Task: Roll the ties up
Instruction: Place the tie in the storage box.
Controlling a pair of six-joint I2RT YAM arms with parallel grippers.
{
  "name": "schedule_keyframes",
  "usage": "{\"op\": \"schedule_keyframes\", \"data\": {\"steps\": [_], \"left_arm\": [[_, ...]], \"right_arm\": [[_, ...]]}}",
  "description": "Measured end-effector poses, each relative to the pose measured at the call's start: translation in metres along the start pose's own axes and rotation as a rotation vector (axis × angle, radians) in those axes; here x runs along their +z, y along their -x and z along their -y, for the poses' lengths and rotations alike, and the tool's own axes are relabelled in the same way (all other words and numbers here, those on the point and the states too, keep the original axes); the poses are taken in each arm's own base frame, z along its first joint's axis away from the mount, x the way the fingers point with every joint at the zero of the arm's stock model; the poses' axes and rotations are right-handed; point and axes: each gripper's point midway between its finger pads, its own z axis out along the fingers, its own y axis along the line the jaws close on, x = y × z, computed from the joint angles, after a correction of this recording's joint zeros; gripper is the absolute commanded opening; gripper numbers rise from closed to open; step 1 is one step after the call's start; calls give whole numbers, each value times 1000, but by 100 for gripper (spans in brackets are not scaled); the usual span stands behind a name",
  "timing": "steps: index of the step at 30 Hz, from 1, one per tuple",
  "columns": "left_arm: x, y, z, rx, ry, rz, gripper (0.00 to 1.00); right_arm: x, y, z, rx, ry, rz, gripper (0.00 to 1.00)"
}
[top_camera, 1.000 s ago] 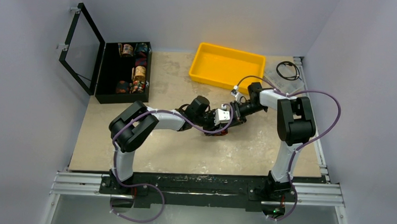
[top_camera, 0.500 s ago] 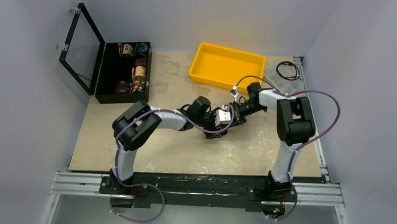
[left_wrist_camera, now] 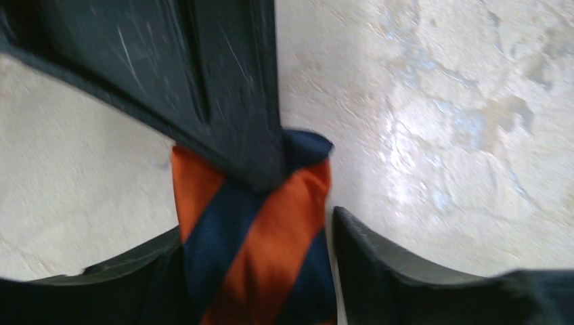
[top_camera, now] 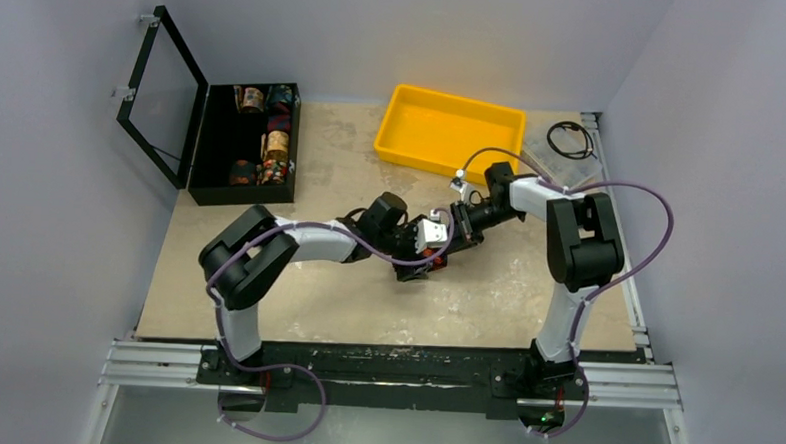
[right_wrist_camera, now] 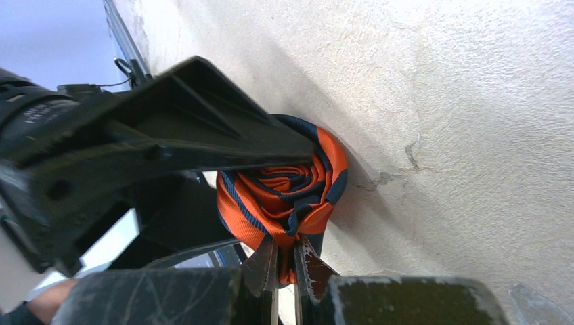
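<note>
Coil control matters most at this step. The tie (right_wrist_camera: pixel 288 183) is already wound into a tight orange-and-navy roll lying on the desk (top_camera: pixel 336 290) near its centre, toward 6 o'clock of the yellow tray (top_camera: pixel 448 132).

The right claw (right_wrist_camera: pixel 290 265) is pinched closed on the fabric at the roll's core, so it is the only thing keeping the turns together. The left claw (left_wrist_camera: pixel 257 267) stands wide, with 1 finger on each side of the roll. A sliver of desk shows at the roll's 3 o'clock side, so it is straddling the roll and not squeezing it.

My judgement on doing this well:
- Keep the right pinch firm and level.
- Bring the left fingers in square across the outer wrap, not across the core.
- Let the right go only once the left has a snug hold, or the slippery layers may spring loose.
- Lift without twisting, so the turns stay stacked.

Compared with 1 second ago in the top view, the left arm's elbow has swung toward 9 o'clock. The spot where both claws meet has drifted slightly toward 8 o'clock. The tray and the black box (top_camera: pixel 222 140) at 10 o'clock have not moved.
</note>
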Motion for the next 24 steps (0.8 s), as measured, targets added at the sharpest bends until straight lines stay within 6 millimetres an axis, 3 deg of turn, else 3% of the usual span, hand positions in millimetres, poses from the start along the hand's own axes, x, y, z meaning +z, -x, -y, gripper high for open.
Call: {"op": "schedule_keyframes", "data": {"steps": [5, 7, 11, 18, 21, 24], "left_arm": [[-43, 31, 2, -78, 28, 15, 80], [-69, 53, -5, -112, 62, 49, 82], [-133, 83, -33, -218, 167, 136, 96], [-239, 114, -83, -462, 344, 231, 100], [-271, 123, -93, -528, 408, 264, 100], [-296, 119, -89, -605, 432, 278, 100]], "right_arm": [[-9, 7, -10, -49, -8, 35, 0], [-15, 11, -17, -86, -14, 59, 0], [-24, 22, -26, -141, -31, 97, 0], [-45, 61, -54, -235, -39, 199, 0], [-58, 83, -72, -277, -38, 256, 0], [-67, 99, -91, -310, -31, 306, 0]]}}
